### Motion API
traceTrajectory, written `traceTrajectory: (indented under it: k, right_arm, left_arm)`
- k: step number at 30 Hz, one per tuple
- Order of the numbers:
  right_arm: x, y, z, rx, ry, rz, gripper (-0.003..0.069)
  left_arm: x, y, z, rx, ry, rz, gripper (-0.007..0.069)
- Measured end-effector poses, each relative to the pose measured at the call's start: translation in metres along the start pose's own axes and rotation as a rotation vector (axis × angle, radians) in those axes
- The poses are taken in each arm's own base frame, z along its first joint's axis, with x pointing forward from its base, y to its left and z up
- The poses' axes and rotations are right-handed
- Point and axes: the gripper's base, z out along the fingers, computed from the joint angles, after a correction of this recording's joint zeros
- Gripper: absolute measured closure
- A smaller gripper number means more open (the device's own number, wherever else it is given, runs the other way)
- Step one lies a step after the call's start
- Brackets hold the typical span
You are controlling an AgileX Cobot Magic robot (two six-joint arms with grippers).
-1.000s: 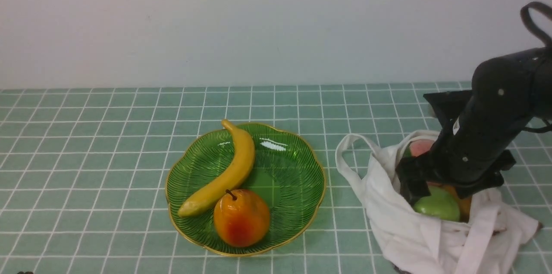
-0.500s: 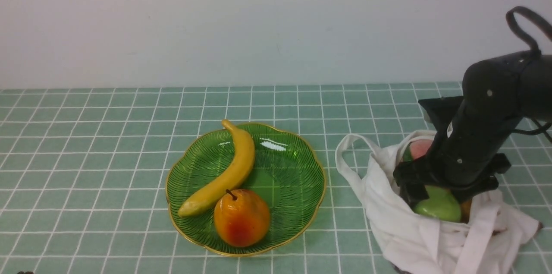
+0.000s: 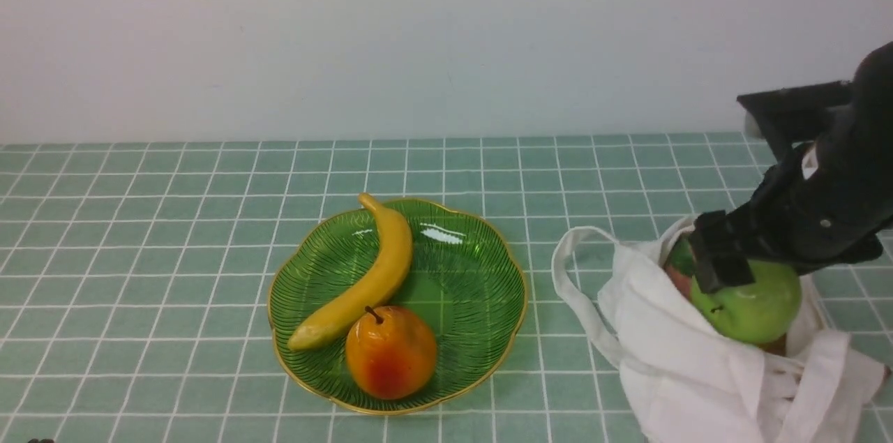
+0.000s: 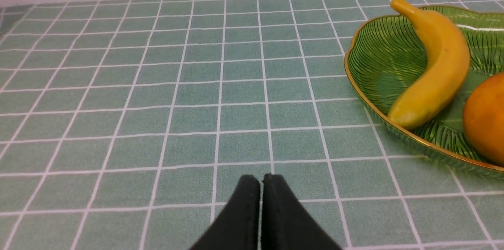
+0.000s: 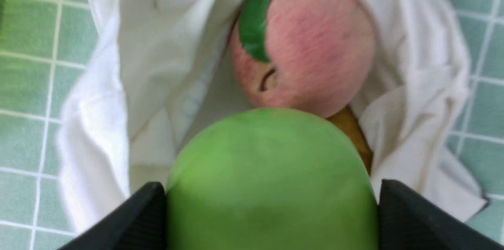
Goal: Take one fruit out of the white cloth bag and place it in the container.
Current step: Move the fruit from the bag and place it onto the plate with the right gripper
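The right gripper (image 5: 271, 197) has risen since a second ago, lifting the green apple (image 3: 757, 307) up to the mouth of the white cloth bag (image 3: 684, 373), jaws clamped on both sides of it. A peach (image 5: 315, 45) lies below it in the bag. The green plate (image 3: 481, 268), to the bag's left, holds a banana (image 3: 370, 275) and a pear (image 3: 391, 352). The left gripper (image 4: 261, 187) is pressed together.

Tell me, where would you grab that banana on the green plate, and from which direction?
Likely at the middle of the banana, coming straight down from above, pinching across its narrow width. It lies flat in the plate with one end beside the pear, so the middle is slim and freest.
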Motion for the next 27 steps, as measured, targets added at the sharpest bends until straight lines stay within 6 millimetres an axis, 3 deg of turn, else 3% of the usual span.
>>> traceTrajectory:
  k: [6, 9, 14, 16, 18, 19, 23, 24, 27]
  right_arm:
    - [0.001, -0.006, -0.031, 0.026, -0.122, 0.002, 0.0035]
    - [-0.009, -0.005, -0.054, -0.004, -0.202, 0.024, 0.0035]
    - [-0.025, 0.016, -0.077, -0.184, -0.301, 0.025, 0.0035]
    - [-0.031, 0.036, -0.081, -0.267, -0.358, -0.029, 0.0035]
    - [-0.037, 0.064, -0.077, -0.334, -0.415, -0.121, 0.0035]
    - [-0.038, 0.065, -0.076, -0.334, -0.419, -0.123, 0.0035]
    - [-0.042, 0.121, -0.031, -0.375, -0.380, -0.279, 0.0035]
    - [-0.043, 0.121, -0.028, -0.372, -0.376, -0.280, 0.0035]
    - [-0.044, 0.145, 0.014, -0.344, -0.321, -0.358, 0.0035]
  left_arm:
    - [0.000, 0.000, 0.000, 0.000, 0.000, 0.000, 0.0632]
    - [0.000, 0.000, 0.000, 0.000, 0.000, 0.000, 0.0632]
    - [0.000, 0.000, 0.000, 0.000, 0.000, 0.000, 0.0632]
    - [0.000, 0.000, 0.000, 0.000, 0.000, 0.000, 0.0632]
    - [0.000, 0.000, 0.000, 0.000, 0.000, 0.000, 0.0632]
    - [0.000, 0.000, 0.000, 0.000, 0.000, 0.000, 0.0632]
    - [0.000, 0.000, 0.000, 0.000, 0.000, 0.001, 0.0632]
    - [0.000, 0.000, 0.000, 0.000, 0.000, 0.001, 0.0632]
    - [0.000, 0.000, 0.000, 0.000, 0.000, 0.001, 0.0632]
